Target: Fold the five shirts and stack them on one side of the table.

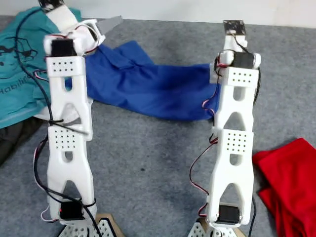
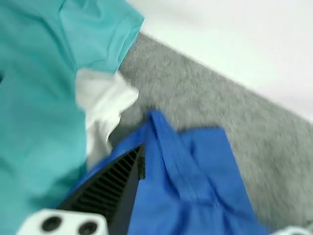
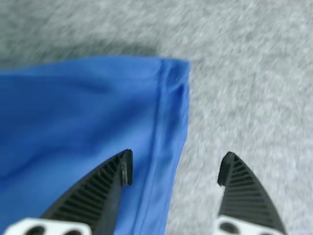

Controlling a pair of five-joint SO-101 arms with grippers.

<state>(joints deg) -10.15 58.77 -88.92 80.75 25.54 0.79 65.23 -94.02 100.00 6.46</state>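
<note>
A blue shirt [image 1: 148, 86] lies spread across the back middle of the grey table [image 1: 148, 158]. My right gripper [image 3: 176, 169] is open just above it, its fingers straddling the shirt's hemmed right corner [image 3: 171, 93]. My left gripper [image 2: 205, 205] is open over the shirt's left end [image 2: 195, 166], near a sleeve fold; its grey finger [image 1: 112, 22] points right at the back left. A teal shirt [image 1: 19, 64] lies at the far left, with a white shirt [image 2: 102, 107] peeking from under it. A red shirt [image 1: 291, 182] is crumpled at the right edge.
A dark garment [image 1: 10, 138] lies at the left edge under the teal shirt. Bare grey table surface spreads between the two arm bases and in front of the blue shirt. A white wall [image 2: 244, 44] runs behind the table.
</note>
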